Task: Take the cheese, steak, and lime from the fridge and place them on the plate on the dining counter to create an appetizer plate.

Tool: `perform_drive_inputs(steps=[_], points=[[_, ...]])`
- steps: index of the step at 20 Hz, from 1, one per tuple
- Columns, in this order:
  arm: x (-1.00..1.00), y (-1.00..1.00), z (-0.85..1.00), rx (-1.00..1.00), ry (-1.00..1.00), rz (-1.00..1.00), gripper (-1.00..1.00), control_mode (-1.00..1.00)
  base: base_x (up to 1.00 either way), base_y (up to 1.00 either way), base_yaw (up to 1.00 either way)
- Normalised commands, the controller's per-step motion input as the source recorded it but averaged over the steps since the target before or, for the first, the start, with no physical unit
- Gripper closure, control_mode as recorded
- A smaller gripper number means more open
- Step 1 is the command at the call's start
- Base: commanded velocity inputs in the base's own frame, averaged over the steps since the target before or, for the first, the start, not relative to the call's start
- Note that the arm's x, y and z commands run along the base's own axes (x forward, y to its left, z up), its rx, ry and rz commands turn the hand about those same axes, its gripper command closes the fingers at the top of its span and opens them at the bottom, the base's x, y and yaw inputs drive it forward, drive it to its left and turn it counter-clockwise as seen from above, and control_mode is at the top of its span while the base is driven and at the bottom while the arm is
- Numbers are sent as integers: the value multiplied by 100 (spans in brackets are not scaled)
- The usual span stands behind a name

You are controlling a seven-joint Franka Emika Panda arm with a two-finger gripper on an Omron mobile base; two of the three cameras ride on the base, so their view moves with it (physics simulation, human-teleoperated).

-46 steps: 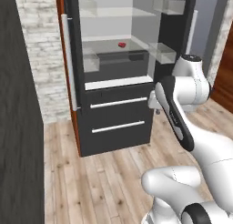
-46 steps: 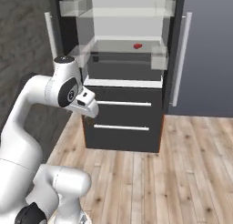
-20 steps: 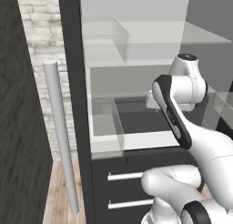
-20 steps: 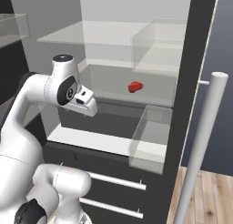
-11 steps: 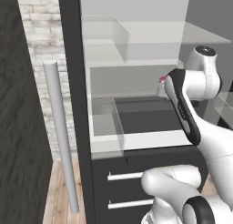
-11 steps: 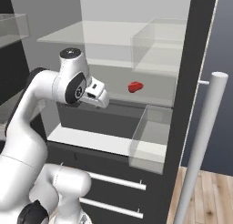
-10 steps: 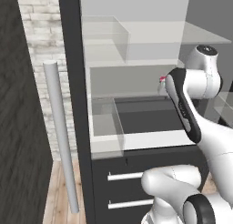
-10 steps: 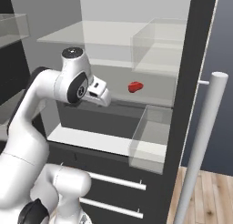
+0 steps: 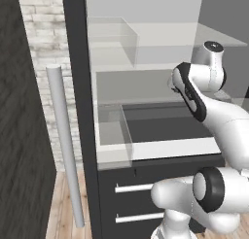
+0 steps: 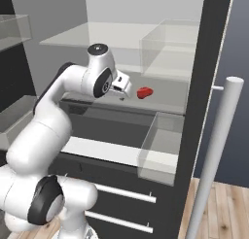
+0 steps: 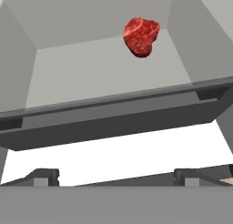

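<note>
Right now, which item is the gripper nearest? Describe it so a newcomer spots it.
Look inside the open fridge, at the pale middle shelf. Towards its back lies the steak, just ahead of the open gripper. It is a small red lumpy chunk, alone on that shelf.

pale brick wall (image 9: 41,43) behind a dark textured panel (image 9: 19,136) at left; light wood plank floor (image 10: 219,209) below; dark blue-grey wall (image 10: 231,53) at right; even, soft lighting.
</note>
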Motion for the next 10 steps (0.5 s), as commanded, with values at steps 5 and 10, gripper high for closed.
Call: perform_drive_inputs(steps=[5, 10], points=[[76, -36, -28, -3, 0, 0, -100, -100, 0, 0, 0], [64, -34, -50, -5, -1, 0, -100, -100, 0, 0, 0]])
